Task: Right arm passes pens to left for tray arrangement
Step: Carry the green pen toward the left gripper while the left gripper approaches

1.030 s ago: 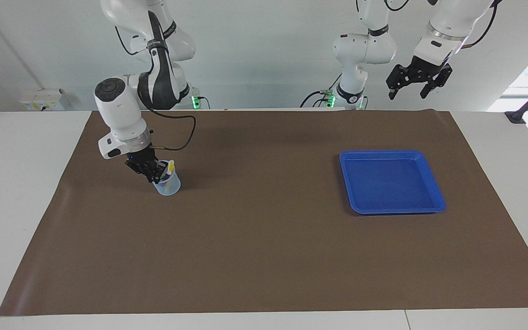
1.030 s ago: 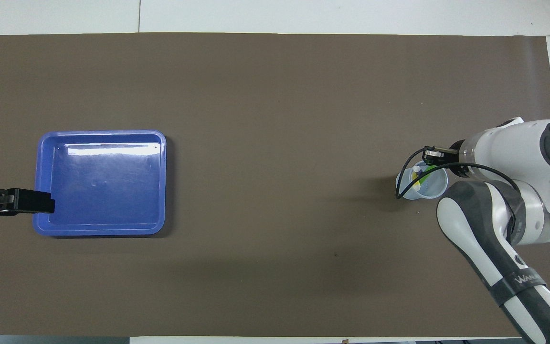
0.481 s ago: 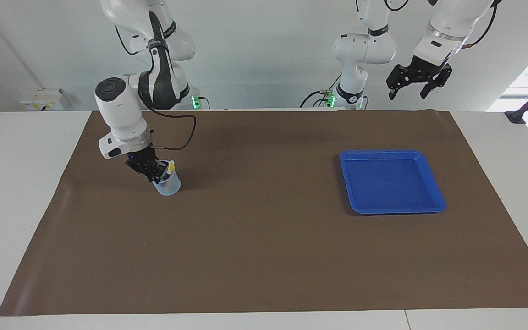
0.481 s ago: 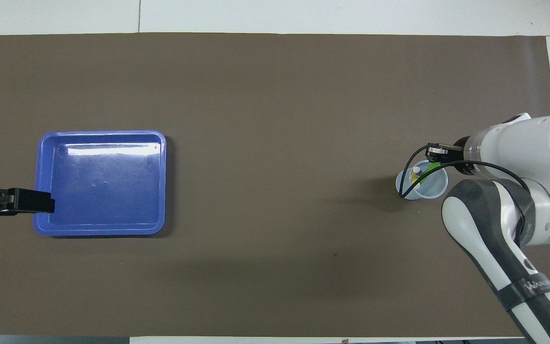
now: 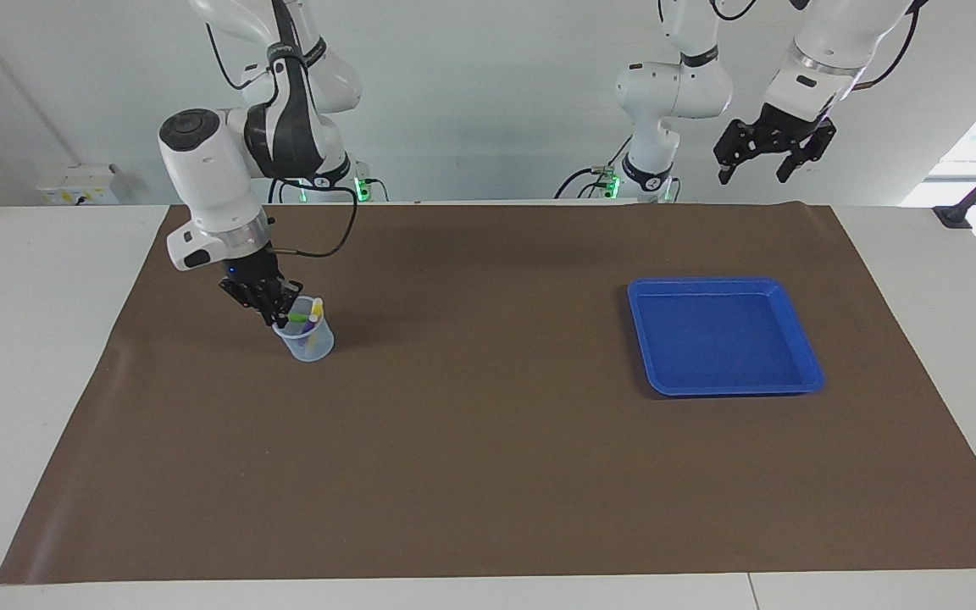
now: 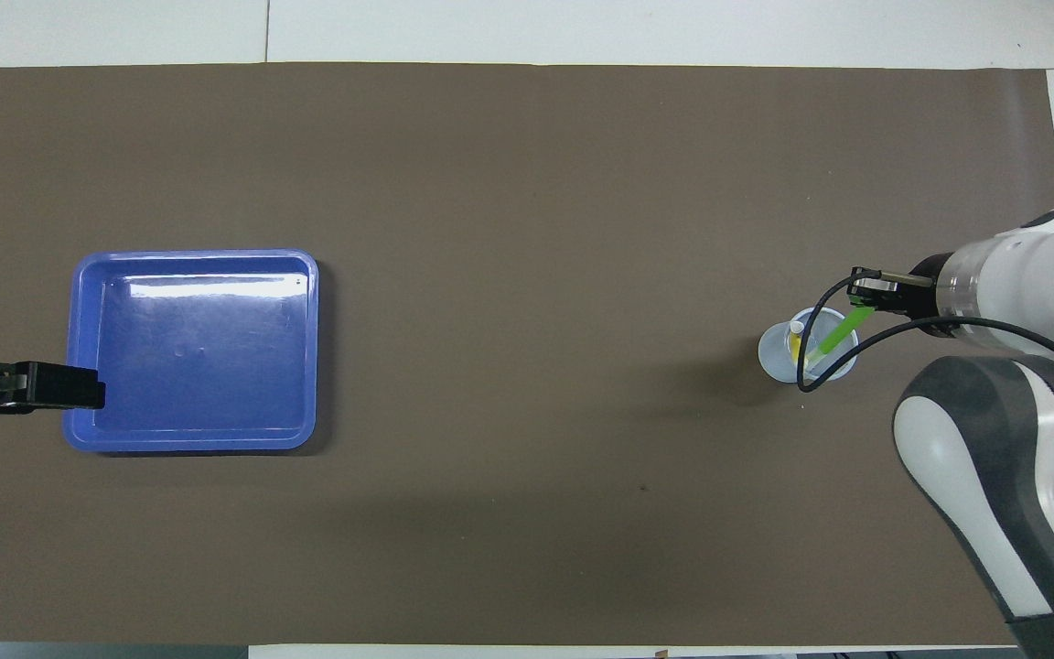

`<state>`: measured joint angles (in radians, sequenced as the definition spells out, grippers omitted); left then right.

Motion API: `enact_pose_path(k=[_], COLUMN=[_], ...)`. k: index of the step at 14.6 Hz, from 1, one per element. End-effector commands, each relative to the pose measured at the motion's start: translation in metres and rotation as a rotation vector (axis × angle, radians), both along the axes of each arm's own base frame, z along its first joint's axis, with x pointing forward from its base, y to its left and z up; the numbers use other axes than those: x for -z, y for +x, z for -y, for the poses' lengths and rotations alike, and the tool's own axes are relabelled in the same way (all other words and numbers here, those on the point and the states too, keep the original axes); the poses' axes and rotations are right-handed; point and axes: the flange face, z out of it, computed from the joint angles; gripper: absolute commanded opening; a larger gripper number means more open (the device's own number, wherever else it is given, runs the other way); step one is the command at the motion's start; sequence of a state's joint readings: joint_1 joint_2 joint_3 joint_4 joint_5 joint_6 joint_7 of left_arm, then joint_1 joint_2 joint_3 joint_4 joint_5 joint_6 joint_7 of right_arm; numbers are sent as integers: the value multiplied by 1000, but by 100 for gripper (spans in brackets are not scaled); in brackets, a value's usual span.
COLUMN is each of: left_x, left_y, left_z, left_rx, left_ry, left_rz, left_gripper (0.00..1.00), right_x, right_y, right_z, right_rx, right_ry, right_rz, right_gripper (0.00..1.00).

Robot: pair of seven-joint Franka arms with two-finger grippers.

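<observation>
Over cup (image 5: 307, 337) | right gripper (image 5: 278, 315) raised, green pen (image 6: 834, 337) drawn partway out

The left gripper (image 6: 79, 386) pokes in from the overhead view's edge, its arm cut off there. Inside the clear cup (image 5: 308, 339), the purple pen is too small to pick out, and the green pen (image 6: 833, 337) has its lower end hidden within.
</observation>
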<state>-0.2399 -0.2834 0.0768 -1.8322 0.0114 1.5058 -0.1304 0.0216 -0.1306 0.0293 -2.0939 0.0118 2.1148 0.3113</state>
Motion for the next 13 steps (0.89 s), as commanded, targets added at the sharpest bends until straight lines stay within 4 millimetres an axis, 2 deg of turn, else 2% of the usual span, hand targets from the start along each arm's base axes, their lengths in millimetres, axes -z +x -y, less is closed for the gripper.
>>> enact_pose_path(k=[1,3,5,6,8,11,13], left_x=[2,2,2,1,5,12,11], left_y=[-9,-10,-10,-9,-6,3,8], left_z=[-3,-1,3,6,15,27,34], left_rx=[-11,-18,-64,-111,-255,-509,-690], left_ry=[-18,-50,-78,-120,-195,-330,-416], left_rz=[16,9,3,-3,-13,-41,-78], left_gripper=[100,100,100,100,100,100,100], right_x=[-38,-49,-51,-54,-57,-66,-70], right_y=[4,6,7,7,7,9,8], right_z=[-2,-9,-22,-36,-49,-93,-132], right_rx=[0,3,19,60,203,399,544], right_ry=[-8,10,34,109,253,414,505], right_rz=[2,-7,-9,-14,-34,-56,-79], right_gripper=[0,0,0,0,0,0,0])
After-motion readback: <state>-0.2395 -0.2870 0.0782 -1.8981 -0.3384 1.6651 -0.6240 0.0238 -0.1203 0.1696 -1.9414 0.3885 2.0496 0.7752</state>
